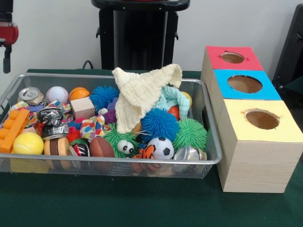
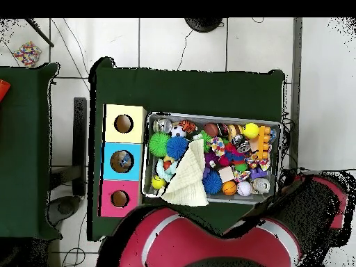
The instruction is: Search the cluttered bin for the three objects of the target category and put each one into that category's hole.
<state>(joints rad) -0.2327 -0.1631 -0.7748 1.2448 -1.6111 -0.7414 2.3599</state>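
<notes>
Table (image 1: pixel 142 208): covered in dark green cloth.
Bin (image 1: pixel 109 163): silver wire mesh, heaped with balls; a cream knitted cloth (image 1: pixel 142 94) is draped on top.
Hole (image 1: pixel 232 57): round, in the farthest, red-topped wooden box.
Overhead only: an object is seen inside the blue box's hole (image 2: pixel 123 161).
Hand (image 1: pixel 6 47): red and black, raised at the left edge; its opening cannot be told.

Green-clothed table (image 1: pixel 118 203) on pale tiled floor (image 2: pixel 181 45), plain white wall (image 1: pixel 52 33) behind.
</notes>
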